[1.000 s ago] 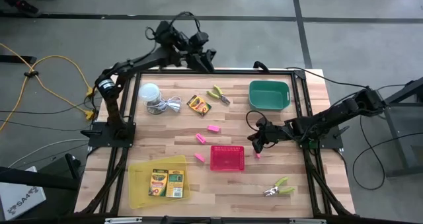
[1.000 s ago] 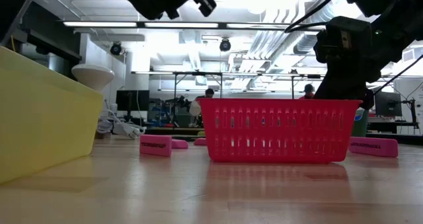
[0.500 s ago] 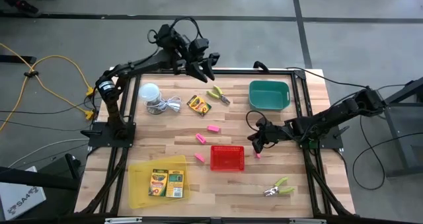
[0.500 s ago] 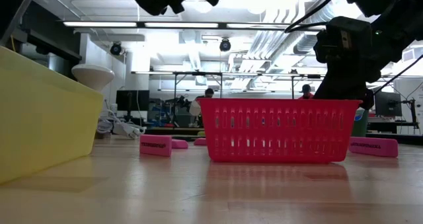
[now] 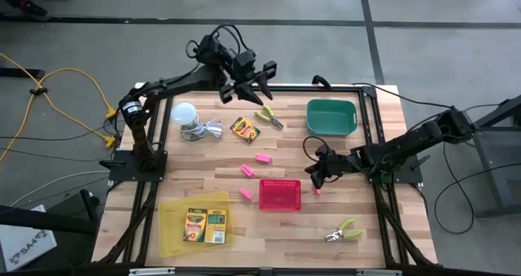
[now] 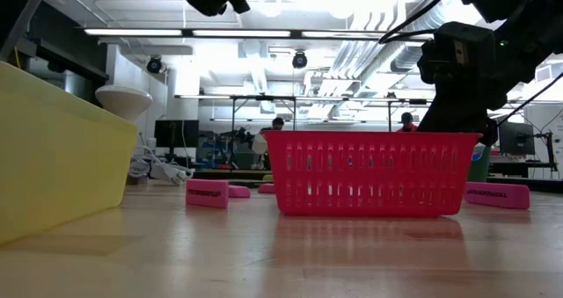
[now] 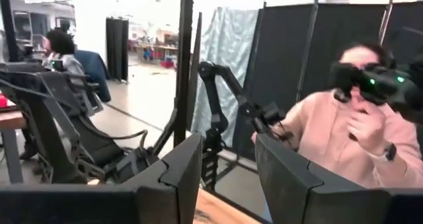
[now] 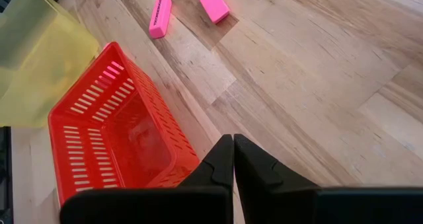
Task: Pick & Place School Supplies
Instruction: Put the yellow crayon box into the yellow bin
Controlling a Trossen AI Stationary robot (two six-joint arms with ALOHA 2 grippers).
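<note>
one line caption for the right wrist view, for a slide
Shut right gripper above the wood table, beside the empty red basket.

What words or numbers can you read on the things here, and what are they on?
"SA4": on the white box on the floor at the table's near left corner, partly cut off, so possibly incomplete.
Crayon boxes in the yellow tray: printing too small to read.
Crayon box by the pliers: too small to read.
Pink eraser: dark lettering along its side, too blurred to read.
Pink eraser in the low view: lettering blurred, unreadable.
</note>
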